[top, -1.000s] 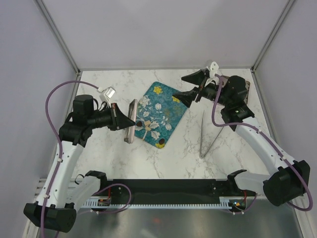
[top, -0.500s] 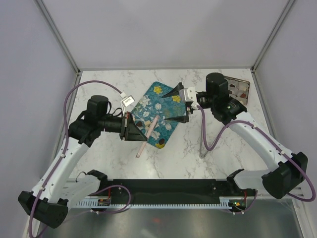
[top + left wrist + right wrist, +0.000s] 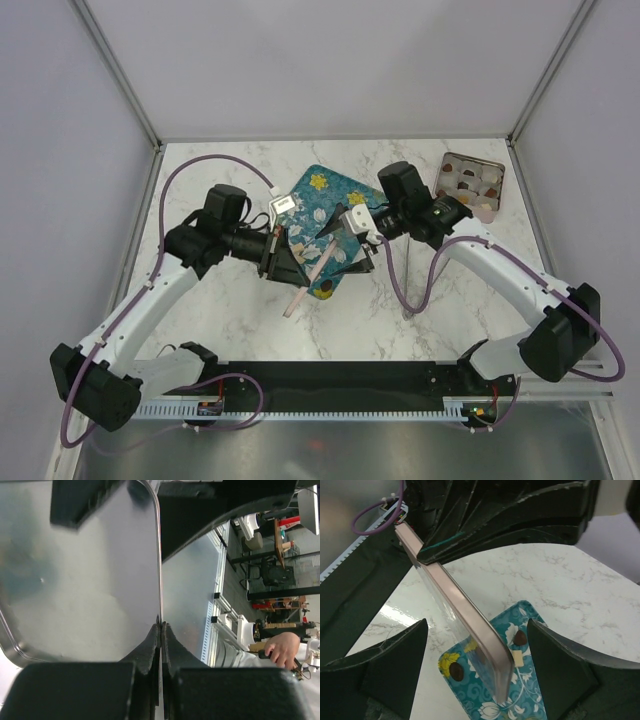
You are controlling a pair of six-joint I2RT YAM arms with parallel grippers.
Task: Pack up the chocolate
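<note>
My left gripper (image 3: 291, 262) is shut on the rim of a rose-gold tin lid (image 3: 301, 288), held on edge above the teal flowered tray (image 3: 316, 185). In the left wrist view the jaws (image 3: 161, 625) pinch the rim, and the lid's silvery inside (image 3: 75, 580) fills the left half of the picture. My right gripper (image 3: 477, 665) stands open, one finger on each side of the lid (image 3: 465, 610), touching nothing. Below it on the tray (image 3: 485, 700) lie two dark chocolates (image 3: 456, 671) (image 3: 520, 638) and a tan one (image 3: 518, 658). More chocolates sit in the open tin box (image 3: 472, 182).
Thin metal tongs (image 3: 407, 308) lie on the marble right of the tray, under the right arm's purple cable. The tin box stands in the back right corner by the frame post. Grey walls close in the table on three sides.
My left arm has carried the lid rightward over the tray. My right arm has swung left from the back right corner, uncovering the box, and its fingers now straddle the lid.
</note>
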